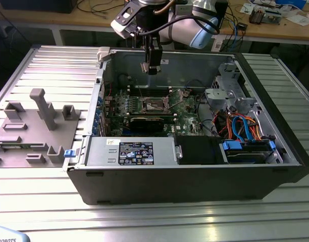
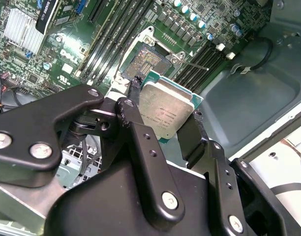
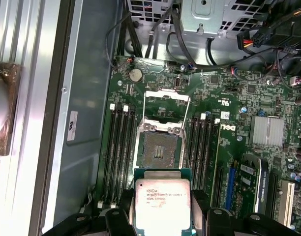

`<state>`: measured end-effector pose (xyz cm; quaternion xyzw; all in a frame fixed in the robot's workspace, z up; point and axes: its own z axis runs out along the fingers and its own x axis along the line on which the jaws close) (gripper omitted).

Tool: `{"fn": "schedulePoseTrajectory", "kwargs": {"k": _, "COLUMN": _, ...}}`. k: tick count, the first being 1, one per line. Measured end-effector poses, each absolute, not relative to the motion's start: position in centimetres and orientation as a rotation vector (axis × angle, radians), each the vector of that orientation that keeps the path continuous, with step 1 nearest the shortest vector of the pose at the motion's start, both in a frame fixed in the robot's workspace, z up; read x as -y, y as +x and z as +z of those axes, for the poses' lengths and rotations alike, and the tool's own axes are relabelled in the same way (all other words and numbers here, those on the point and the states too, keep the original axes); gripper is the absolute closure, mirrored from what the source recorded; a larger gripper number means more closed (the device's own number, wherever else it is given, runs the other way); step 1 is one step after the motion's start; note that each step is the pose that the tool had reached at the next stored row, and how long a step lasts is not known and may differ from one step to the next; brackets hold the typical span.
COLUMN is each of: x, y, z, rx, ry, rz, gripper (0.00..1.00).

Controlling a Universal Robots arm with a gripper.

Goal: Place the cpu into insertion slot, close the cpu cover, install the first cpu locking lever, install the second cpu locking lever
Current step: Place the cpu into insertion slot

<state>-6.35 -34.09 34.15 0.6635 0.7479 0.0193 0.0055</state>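
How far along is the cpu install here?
Pickup looks done: the gripper is shut on the cpu, held above the motherboard. The insertion slot is empty and the cpu cover stands open, so placing, closing the cover and both lever locks are not yet done.

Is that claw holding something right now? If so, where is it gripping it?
Yes. The gripper holds the cpu, pinched by two opposite side edges, above the empty socket.
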Motion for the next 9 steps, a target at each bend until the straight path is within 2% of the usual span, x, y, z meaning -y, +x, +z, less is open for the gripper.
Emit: {"fn": "schedulePoseTrajectory", "kwargs": {"k": 9, "x": 34.09, "y": -6.35, "z": 34.12, "rx": -2.329, "ry": 2.091, "rz": 0.06, "gripper": 0.45}}
